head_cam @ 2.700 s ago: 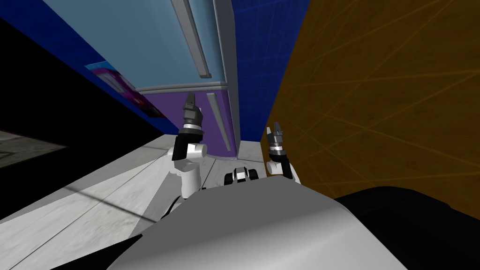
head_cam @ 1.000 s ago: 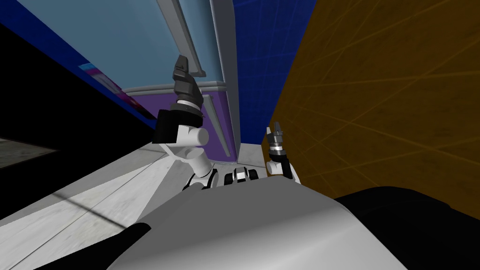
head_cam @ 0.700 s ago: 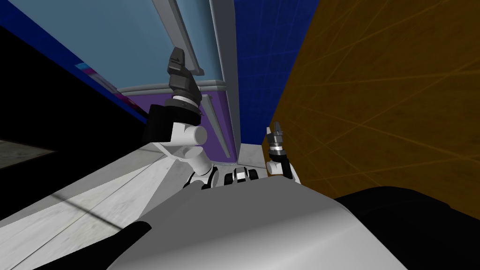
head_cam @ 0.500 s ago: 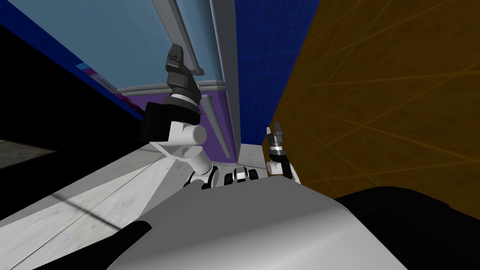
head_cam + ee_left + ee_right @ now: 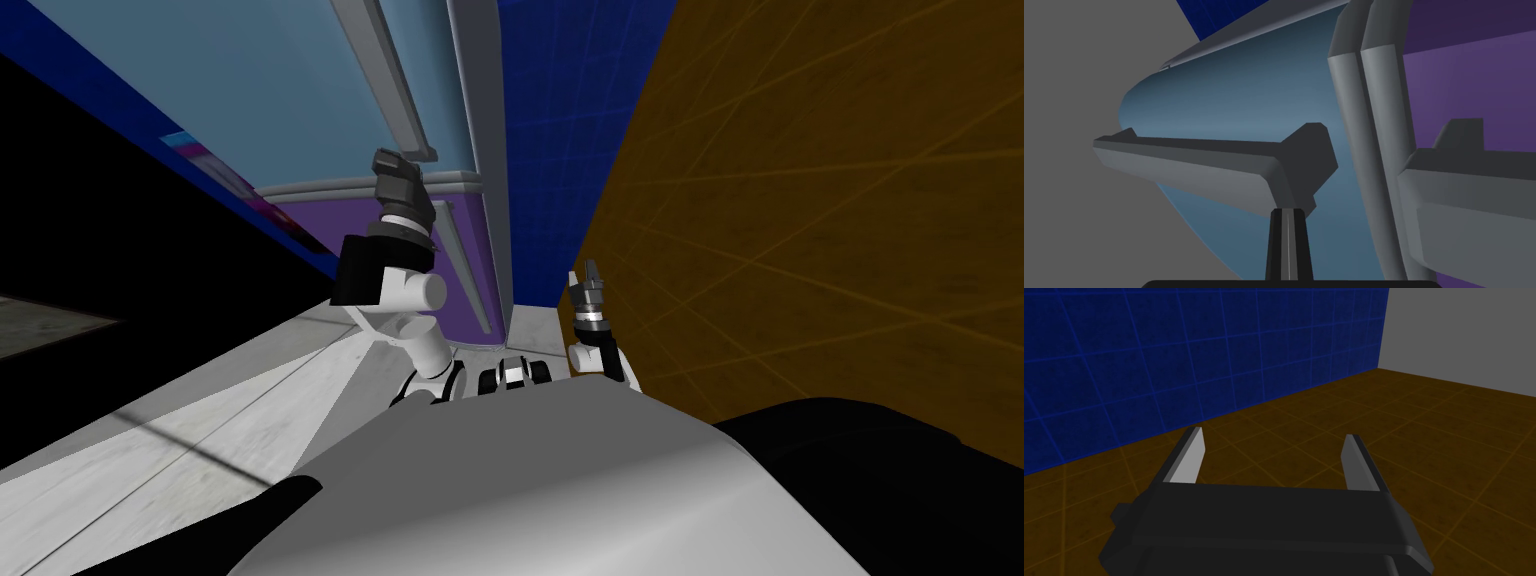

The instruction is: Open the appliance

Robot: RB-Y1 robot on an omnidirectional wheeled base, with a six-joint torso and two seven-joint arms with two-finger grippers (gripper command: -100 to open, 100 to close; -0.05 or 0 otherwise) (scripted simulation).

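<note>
Head view: the refrigerator (image 5: 470, 90) stands straight ahead with its top cut off by the frame. Its light blue upper door (image 5: 300, 90) sits above a purple lower door (image 5: 330, 215); both are shut, and each carries a grey bar handle. The left gripper (image 5: 384, 156) is raised to the bottom end of the upper door handle (image 5: 388, 80). Its dark body covers the fingers here, so neither their state nor any contact with the bar can be read. The left forearm hides part of the lower door. The right gripper (image 5: 590, 268) sits low, well apart from the refrigerator, beside a brown tiled surface (image 5: 800, 200).

Left wrist view: the left gripper's fingers (image 5: 1279, 240) are pressed flat together with only a thin seam between them and nothing clamped. Their tip meets the dark foot of the upper door handle (image 5: 1189, 165); whether it touches cannot be told. Near it run the grey band (image 5: 1369, 125) between the doors and the lower door handle (image 5: 1469, 200), which is cut off at the edge.

Right wrist view: the right gripper's fingers (image 5: 1189, 460) are spread apart, holding nothing.
</note>
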